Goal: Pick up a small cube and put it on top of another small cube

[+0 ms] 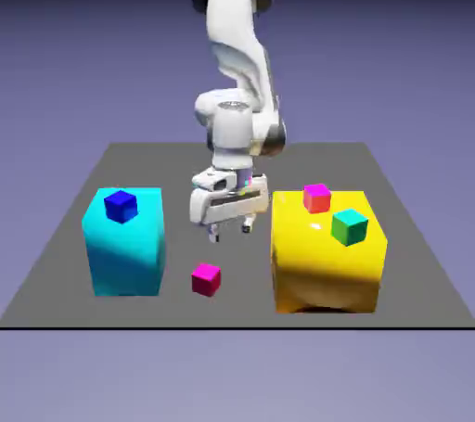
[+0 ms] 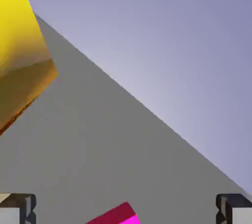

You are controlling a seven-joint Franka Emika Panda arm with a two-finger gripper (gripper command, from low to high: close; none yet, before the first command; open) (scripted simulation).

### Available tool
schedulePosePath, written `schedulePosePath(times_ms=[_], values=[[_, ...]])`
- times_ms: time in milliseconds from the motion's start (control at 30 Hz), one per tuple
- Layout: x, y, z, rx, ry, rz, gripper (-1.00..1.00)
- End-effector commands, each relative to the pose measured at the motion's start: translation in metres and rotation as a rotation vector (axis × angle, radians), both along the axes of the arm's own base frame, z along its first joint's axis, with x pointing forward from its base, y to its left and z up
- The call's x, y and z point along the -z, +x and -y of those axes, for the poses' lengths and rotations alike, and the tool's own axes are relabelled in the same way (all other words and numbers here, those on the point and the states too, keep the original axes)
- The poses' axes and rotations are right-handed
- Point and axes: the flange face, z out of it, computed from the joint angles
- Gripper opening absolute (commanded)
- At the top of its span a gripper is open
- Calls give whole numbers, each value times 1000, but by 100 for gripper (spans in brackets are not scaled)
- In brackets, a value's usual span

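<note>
Flat dark-grey table (image 1: 65, 253): bears everything listed; in the hand view it fills only the lower left part of the frame.

White jointed robot arm (image 1: 237, 49): descends to the hand, which points down above the table.

Large glossy yellow block (image 1: 327, 258): stands on the table, just to the exterior view's right of the fingers, its top about level with them. In the hand view its corner shows at the upper left.

Large glossy cyan block (image 1: 125, 242): stands on the table, to the exterior view's left of the fingers, a little farther off than the yellow one.

White two-finger gripper (image 1: 232, 228): fingers spread wide, nothing between them, clear of the table. Grey fingertips (image 2: 18, 209) sit at the hand view's two bottom corners.

Small green cube (image 1: 350, 226): on the yellow block's top, toward its near right part.

Small bright-pink cube (image 1: 316, 198): on the yellow block's top, nearer the fingers than the green one.

Small dark-blue cube (image 1: 121, 206): on the cyan block's top.

Tiny deep-magenta cube (image 1: 206, 279): rests on the table below the fingers and slightly to the exterior view's left, untouched; in the hand view its edge shows between the fingertips at the bottom.
</note>
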Motion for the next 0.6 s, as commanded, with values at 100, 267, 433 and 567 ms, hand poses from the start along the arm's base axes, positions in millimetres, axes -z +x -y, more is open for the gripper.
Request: schedulePosePath(times_ms=[100,267,433,567], values=[[45,-4,16,-187,-104,-178,0],[81,-6,27,-257,-145,-245,0],[128,-11,34,-256,-142,-247,0],[104,-7,30,-257,-145,-245,-100]])
